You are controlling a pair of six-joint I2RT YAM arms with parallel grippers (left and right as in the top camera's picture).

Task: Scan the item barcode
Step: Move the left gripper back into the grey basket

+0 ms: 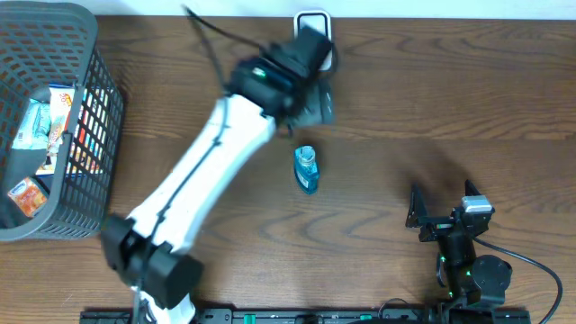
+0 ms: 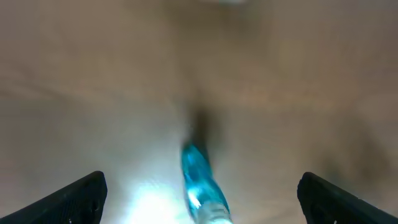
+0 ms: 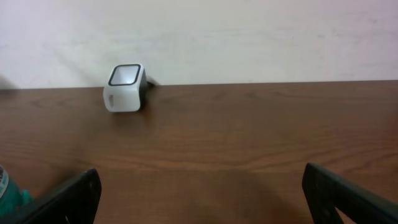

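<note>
The item, a small blue transparent bottle [image 1: 306, 168], stands upright on the wooden table. In the blurred left wrist view the bottle [image 2: 200, 183] stands on the table, in line with the gap between my spread fingers. My left gripper [image 1: 317, 105] hovers just beyond the bottle, open [image 2: 202, 182] and holding nothing. The white barcode scanner [image 1: 312, 20] stands at the table's far edge, partly hidden by my left arm, and shows plainly in the right wrist view [image 3: 124, 88]. My right gripper [image 1: 441, 205] rests near the front right, open [image 3: 199, 183] and empty.
A dark wire basket [image 1: 90, 135] with several packaged goods stands at the left edge of the table. A pale wall runs behind the scanner. A sliver of the blue bottle [image 3: 7, 190] shows at the left edge of the right wrist view.
</note>
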